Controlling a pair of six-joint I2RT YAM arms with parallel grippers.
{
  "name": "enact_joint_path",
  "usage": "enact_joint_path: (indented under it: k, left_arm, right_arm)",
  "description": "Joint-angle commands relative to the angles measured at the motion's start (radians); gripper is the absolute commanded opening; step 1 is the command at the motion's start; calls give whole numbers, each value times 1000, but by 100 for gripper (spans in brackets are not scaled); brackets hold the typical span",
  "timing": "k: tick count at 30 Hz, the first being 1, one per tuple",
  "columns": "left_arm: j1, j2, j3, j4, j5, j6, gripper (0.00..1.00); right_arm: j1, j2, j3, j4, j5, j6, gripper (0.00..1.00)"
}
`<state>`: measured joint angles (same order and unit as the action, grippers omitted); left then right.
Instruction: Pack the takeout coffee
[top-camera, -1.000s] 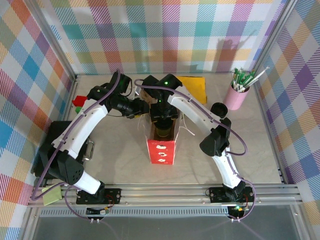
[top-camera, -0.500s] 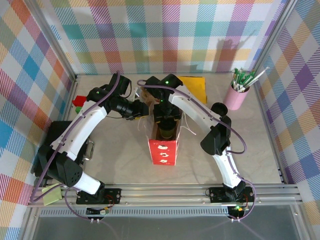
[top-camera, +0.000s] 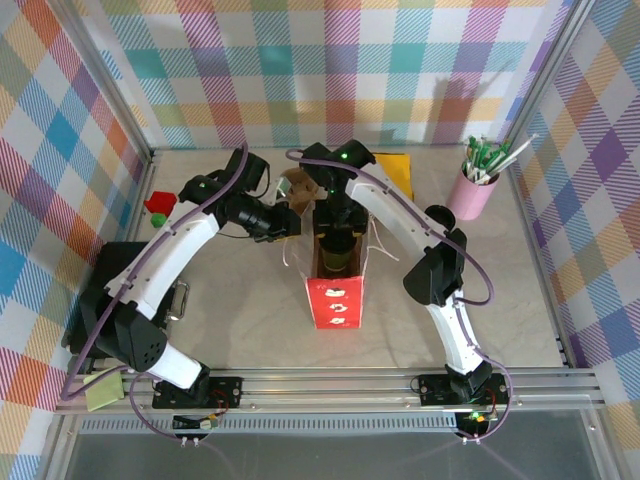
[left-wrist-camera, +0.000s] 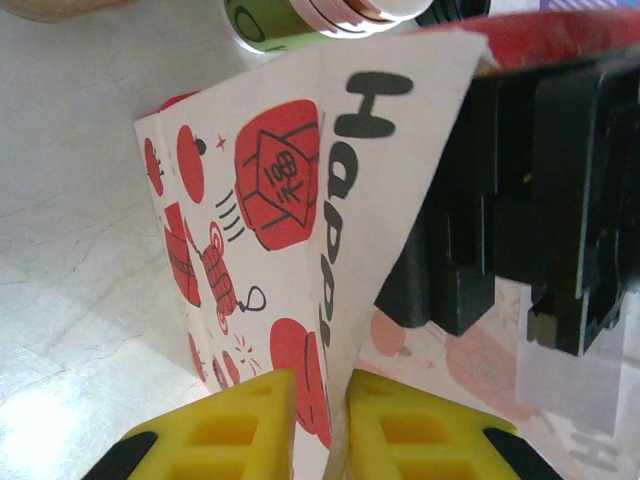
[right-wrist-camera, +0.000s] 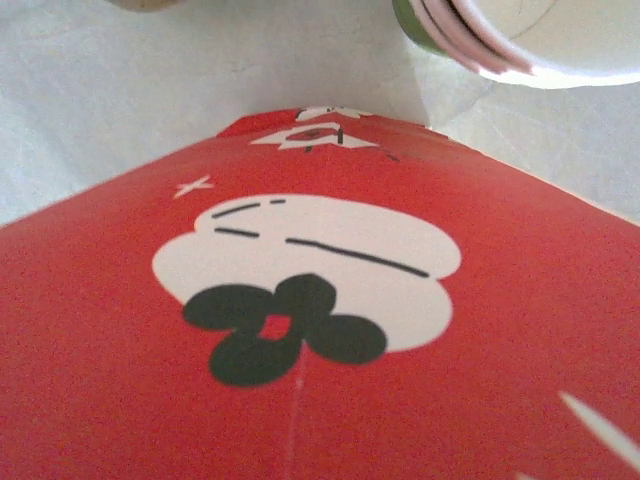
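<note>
The bag (top-camera: 333, 300) is pinched open by the left gripper's (left-wrist-camera: 318, 420) closed jaws; the right gripper's (top-camera: 336, 232) jaws are partly open, most likely around an object; steady lowering inside seems needed.

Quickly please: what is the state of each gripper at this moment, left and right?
Left gripper: shut on the edge of the paper bag.
Right gripper: at the bag's open top; partly open, most likely around an object.
</note>
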<state>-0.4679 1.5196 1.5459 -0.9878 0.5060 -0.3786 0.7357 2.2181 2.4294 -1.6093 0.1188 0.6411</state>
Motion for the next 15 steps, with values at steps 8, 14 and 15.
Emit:
enact_joint_path:
  k: [8,14,15]
  left_arm:
    - [-28,31,37,-2,5,23,19]
    - [-29,40,40,0,1,24,19]
    - [-29,40,40,-1,0,23,19]
  right_arm:
    - [-10,51,13,-43,9,18,58]
    - [-11,61,5,-36,16,20,58]
    - [-11,62,0,-41,15,21,58]
